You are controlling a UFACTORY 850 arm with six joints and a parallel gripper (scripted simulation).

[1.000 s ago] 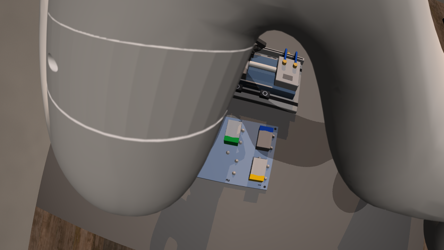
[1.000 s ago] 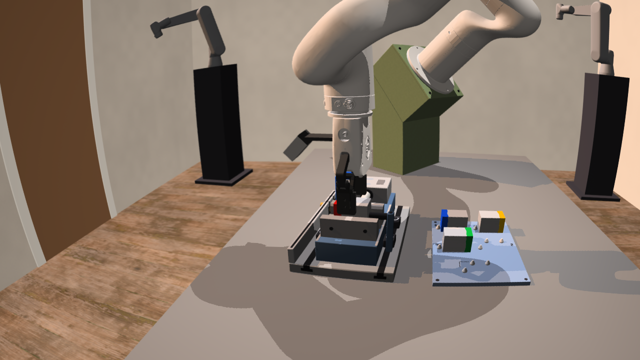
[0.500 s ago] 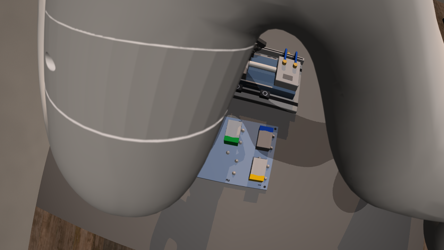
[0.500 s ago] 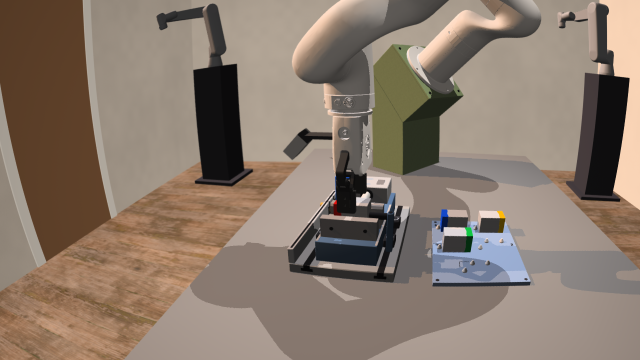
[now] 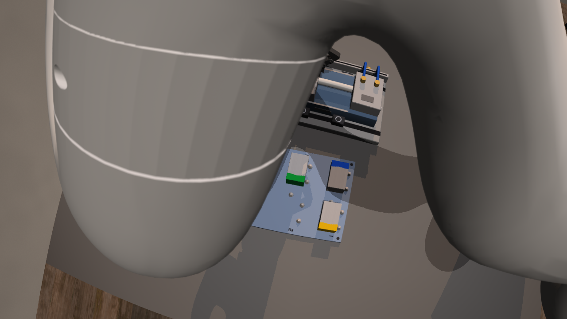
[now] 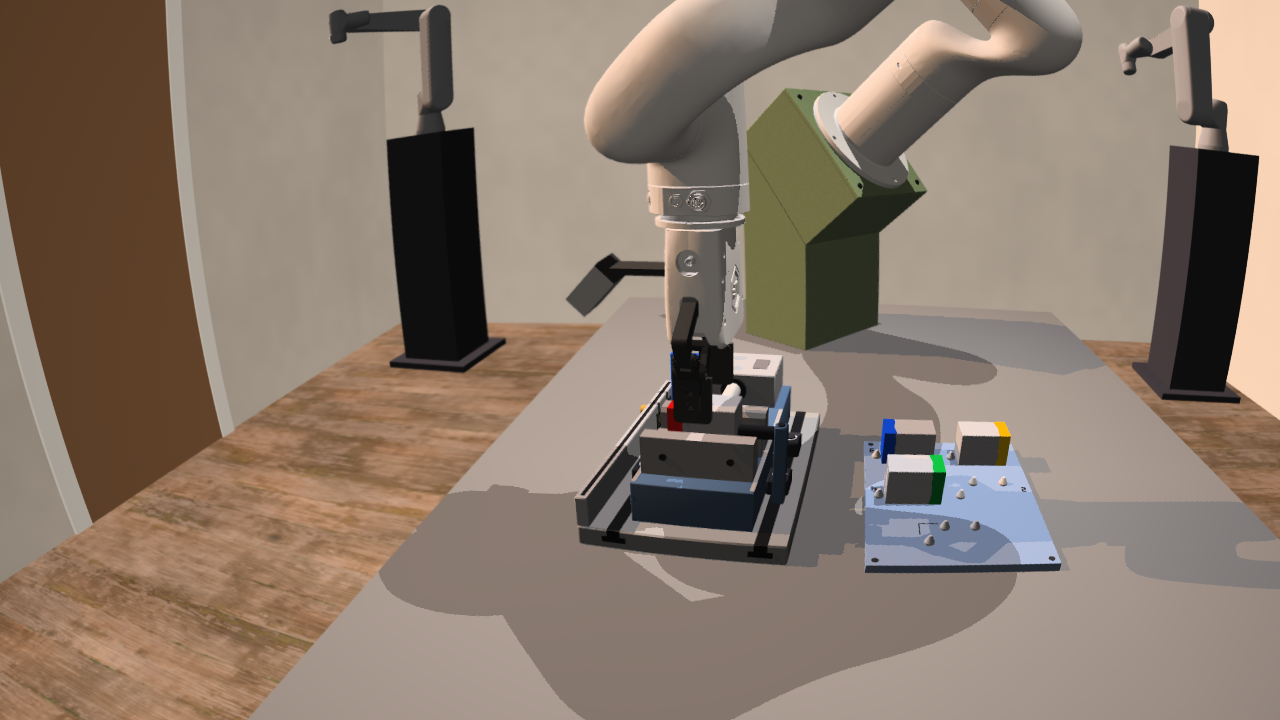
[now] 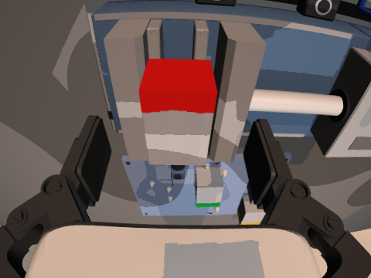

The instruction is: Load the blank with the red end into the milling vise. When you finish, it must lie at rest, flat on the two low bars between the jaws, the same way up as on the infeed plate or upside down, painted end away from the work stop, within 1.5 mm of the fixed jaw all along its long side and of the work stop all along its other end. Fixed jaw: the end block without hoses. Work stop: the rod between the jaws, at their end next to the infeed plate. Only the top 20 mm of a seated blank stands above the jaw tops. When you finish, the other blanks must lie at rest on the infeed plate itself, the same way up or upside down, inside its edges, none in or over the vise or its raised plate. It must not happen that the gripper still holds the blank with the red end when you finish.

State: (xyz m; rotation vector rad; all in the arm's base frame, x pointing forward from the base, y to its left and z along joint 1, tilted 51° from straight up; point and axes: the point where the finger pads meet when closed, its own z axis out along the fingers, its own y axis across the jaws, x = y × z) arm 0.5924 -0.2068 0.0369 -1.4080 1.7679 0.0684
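Closest to the camera in the top view, the robot arm's thick grey links (image 5: 170,130) (image 6: 698,80) hide part of the milling vise (image 5: 344,99) (image 6: 698,501) (image 7: 309,50). The end effector (image 6: 702,407) (image 7: 177,134) is released, its two black finger pads standing apart, one well to each side of the red-ended blank (image 6: 713,420) (image 7: 178,112), touching neither side in the wrist view.

That blank is between the vise's fixed jaw (image 6: 698,456) (image 7: 125,69) and hosed moving jaw (image 7: 241,77), its red end facing away from the infeed plate (image 5: 273,210) (image 6: 966,546) (image 7: 154,210). A narrow gap shows along the moving jaw; whether the blank touches the fixed jaw or the work stop, I cannot tell. Beyond it, two low bars (image 7: 154,42) run between the jaws.

On the tabletop (image 5: 356,273) (image 6: 805,644), beside the vise, the infeed plate bears the green-ended blank (image 5: 298,166) (image 6: 911,480) (image 7: 209,189), the blue-ended blank (image 5: 338,176) (image 6: 911,437) and the yellow-ended blank (image 5: 329,215) (image 6: 980,443) (image 7: 252,212), among small pegs.
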